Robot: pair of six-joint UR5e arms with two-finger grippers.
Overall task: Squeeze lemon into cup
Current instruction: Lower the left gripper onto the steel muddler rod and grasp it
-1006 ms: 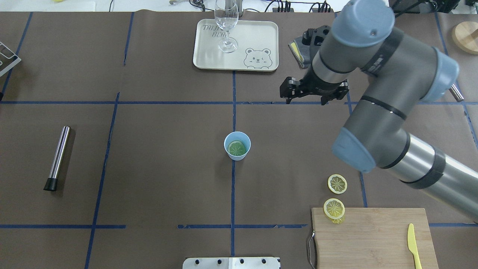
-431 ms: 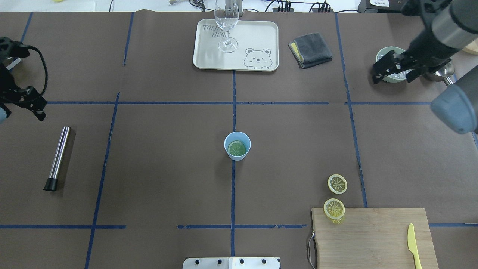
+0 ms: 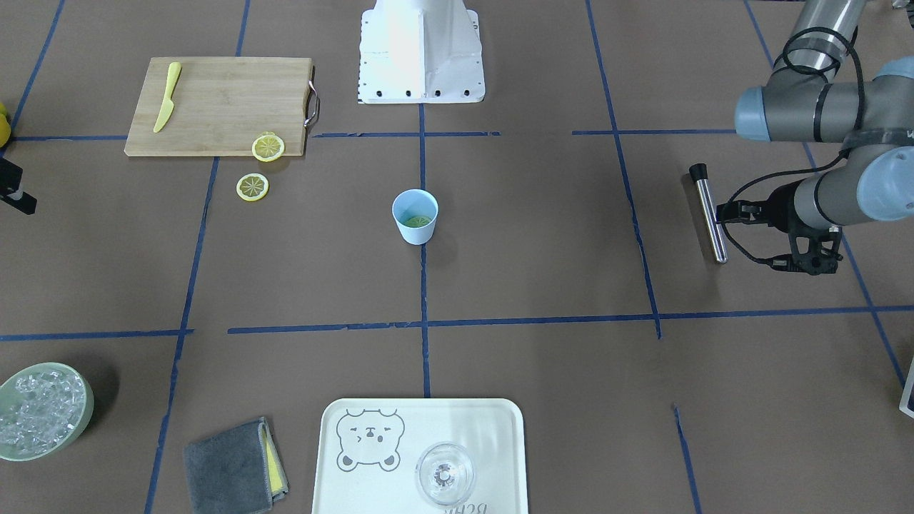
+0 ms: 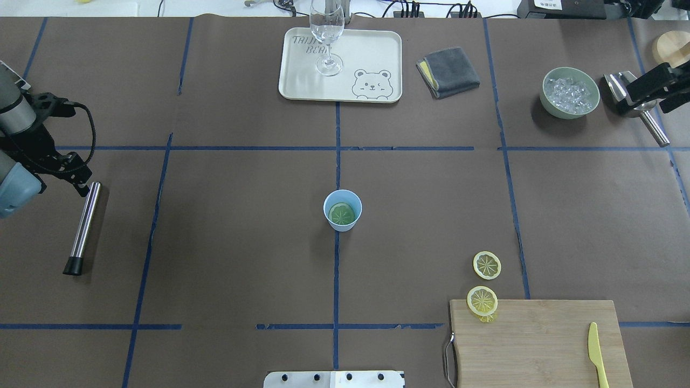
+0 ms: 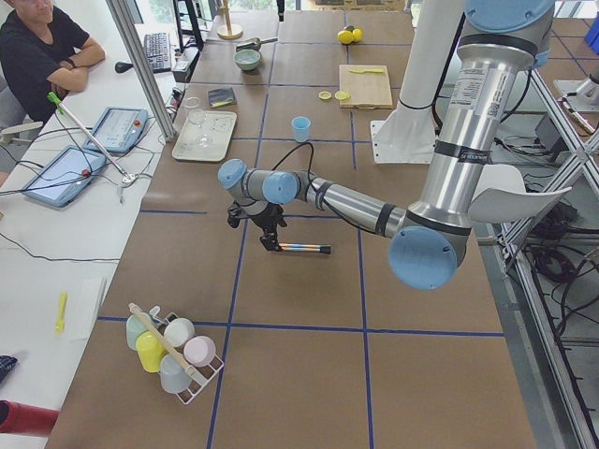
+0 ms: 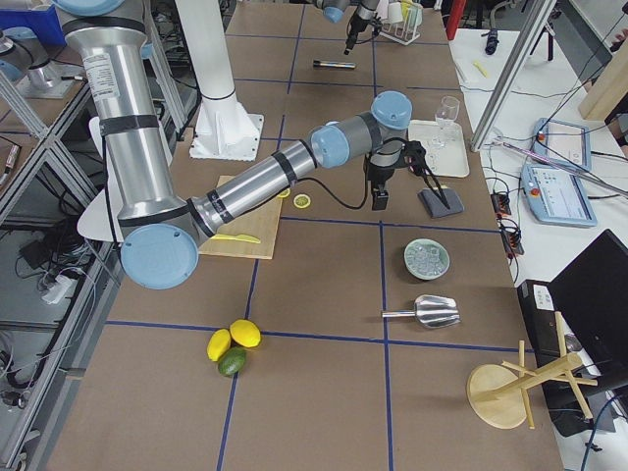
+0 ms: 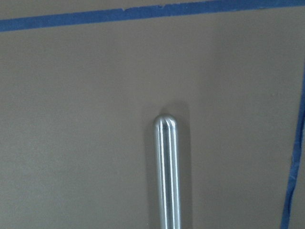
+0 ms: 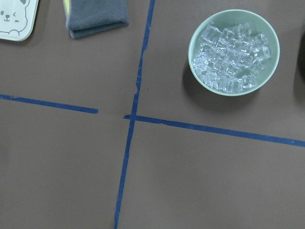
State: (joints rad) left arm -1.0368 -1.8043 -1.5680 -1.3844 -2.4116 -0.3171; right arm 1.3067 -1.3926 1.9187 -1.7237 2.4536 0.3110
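Now: lemon (image 4: 343,214) lies flat inside the cup (image 4: 342,227) at table centre; my left gripper (image 4: 73,175) hovers over the tip of the steel muddler (image 4: 85,226), my right gripper (image 4: 644,94) near the ice bowl (image 4: 544,97); both jaws wide open; a glancing descent could roll the muddler away.

I'm looking at a brown-covered bench (image 4: 215,242) gridded with blue tape (image 4: 269,148). Beside it, a white desk (image 5: 84,224) carries tablets (image 5: 117,128), all evenly lit.

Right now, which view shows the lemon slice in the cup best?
Overhead exterior: it looks into the cup and shows the whole slice. Front-facing shows part of it; exterior left, only the cup; the others, neither.
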